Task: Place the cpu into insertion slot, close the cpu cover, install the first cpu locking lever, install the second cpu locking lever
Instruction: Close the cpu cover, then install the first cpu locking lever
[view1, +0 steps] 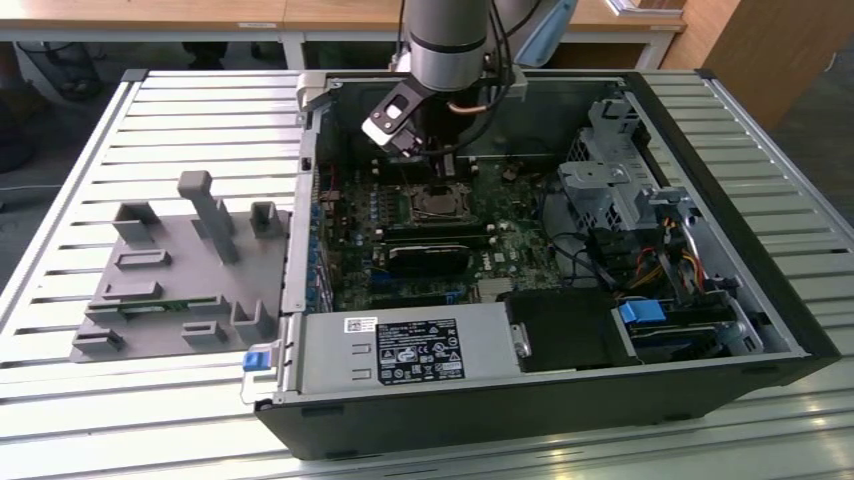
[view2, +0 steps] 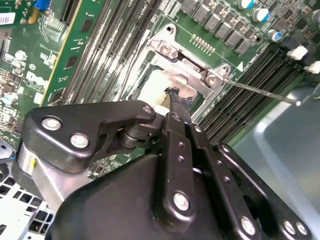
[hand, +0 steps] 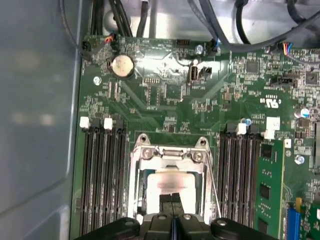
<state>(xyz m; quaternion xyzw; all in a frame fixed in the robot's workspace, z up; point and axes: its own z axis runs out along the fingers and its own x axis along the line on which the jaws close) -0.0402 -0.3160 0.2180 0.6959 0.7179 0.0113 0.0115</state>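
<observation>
First wrist view: one cpu (hand: 168, 180), two fingers (hand: 166, 206) pressed together (over it).

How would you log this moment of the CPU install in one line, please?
gripper: shut, tips over cpu | cpu: showing through cpu cover | cpu cover: looks down | lever rod: sticking out beside cover
</observation>
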